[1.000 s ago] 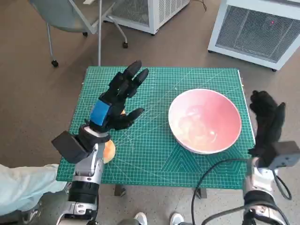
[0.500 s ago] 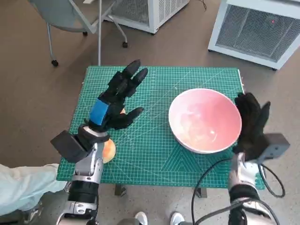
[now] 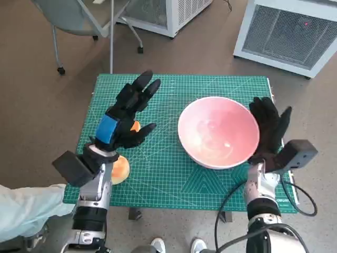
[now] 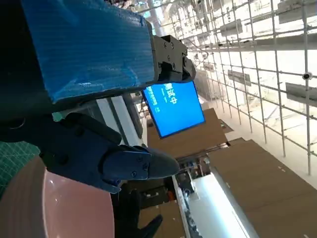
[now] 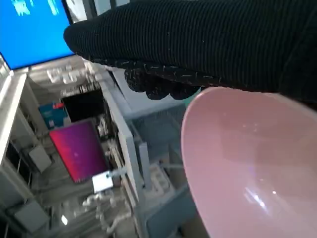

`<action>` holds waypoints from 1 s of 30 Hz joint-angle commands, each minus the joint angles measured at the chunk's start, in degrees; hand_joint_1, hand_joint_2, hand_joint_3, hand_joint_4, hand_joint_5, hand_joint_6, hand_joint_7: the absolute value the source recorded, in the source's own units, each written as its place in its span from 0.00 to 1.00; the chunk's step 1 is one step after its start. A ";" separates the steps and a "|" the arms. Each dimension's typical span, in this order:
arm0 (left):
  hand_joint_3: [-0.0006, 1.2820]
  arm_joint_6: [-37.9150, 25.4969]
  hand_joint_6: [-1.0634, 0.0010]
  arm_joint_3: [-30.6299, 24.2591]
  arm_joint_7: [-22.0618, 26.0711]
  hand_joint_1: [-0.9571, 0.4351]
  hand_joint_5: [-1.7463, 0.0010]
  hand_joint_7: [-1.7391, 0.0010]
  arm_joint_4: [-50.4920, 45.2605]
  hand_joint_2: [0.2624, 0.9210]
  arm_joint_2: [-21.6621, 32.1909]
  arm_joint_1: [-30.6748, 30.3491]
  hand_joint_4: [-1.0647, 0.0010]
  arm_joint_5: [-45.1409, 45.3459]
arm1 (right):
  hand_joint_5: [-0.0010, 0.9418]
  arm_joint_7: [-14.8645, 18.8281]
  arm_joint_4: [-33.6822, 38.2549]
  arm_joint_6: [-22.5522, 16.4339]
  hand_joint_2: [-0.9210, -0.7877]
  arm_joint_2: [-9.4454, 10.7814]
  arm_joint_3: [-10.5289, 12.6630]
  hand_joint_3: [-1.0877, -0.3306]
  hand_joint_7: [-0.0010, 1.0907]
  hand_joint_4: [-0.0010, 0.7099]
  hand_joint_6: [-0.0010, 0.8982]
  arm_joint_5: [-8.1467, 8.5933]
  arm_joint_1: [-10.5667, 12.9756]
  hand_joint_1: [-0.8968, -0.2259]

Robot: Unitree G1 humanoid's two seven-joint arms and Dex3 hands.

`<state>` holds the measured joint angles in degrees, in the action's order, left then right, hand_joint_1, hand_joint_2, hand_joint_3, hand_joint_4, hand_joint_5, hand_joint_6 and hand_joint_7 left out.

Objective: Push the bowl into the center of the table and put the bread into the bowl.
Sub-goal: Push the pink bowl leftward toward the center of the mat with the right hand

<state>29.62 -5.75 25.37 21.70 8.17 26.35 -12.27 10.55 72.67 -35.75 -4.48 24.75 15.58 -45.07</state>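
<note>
A wide pink bowl [image 3: 218, 132] stands on the green cutting mat [image 3: 163, 174], right of the middle. My right hand [image 3: 269, 130] in its black glove presses flat against the bowl's right rim, fingers spread upward. The right wrist view shows the bowl [image 5: 252, 163] close under the glove [image 5: 208, 39]. An orange-tan piece of bread [image 3: 120, 169] lies near the mat's left front, partly hidden by my left forearm. My left hand [image 3: 128, 112] hovers above the mat's left half with fingers apart, holding nothing. The bowl's rim [image 4: 54, 208] shows in the left wrist view.
The mat covers a small table. A chair [image 3: 84, 21] stands on the floor behind the left side, and white cabinets [image 3: 295, 31] stand at the back right. A person's pale sleeve [image 3: 23, 208] shows at the lower left. A black cable [image 3: 234, 195] hangs at the table's front right.
My right hand has come in from the table's right edge to the bowl's rim and pushed the bowl leftward toward the middle. The left hand has shifted slightly left.
</note>
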 commanded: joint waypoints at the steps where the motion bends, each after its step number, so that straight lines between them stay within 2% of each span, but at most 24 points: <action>1: 0.27 -0.29 0.84 -0.63 -0.65 0.29 1.00 0.87 -1.60 1.00 0.71 -1.10 0.74 -0.33 | 0.01 1.06 1.41 2.09 0.00 1.56 0.26 0.37 0.37 0.35 0.25 0.38 -0.82 0.52; 6: 0.27 -0.06 0.84 -0.79 -1.38 0.28 1.00 0.88 -2.35 1.00 1.10 -1.89 0.74 0.23 | 0.01 1.84 1.70 3.26 0.00 2.29 0.26 0.36 0.36 0.34 0.26 0.30 -1.70 0.54; 19: 0.28 0.18 0.83 -1.16 -3.83 0.27 1.00 0.89 -4.21 1.00 1.97 -3.72 0.74 1.94 | 0.01 1.05 2.50 6.10 0.00 5.27 -0.84 0.36 0.35 0.38 0.29 -1.03 -3.86 0.56; 30: 0.28 -0.03 0.82 -1.12 -4.87 0.27 1.00 0.89 -5.98 1.00 2.47 -5.39 0.74 2.16 | 0.01 1.54 2.90 7.50 0.00 6.26 -1.75 0.37 0.33 0.38 0.30 -2.22 -4.46 0.54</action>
<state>29.59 -6.83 20.94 16.75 10.15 22.01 -10.66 12.05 74.54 -29.50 1.33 23.22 13.80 -49.66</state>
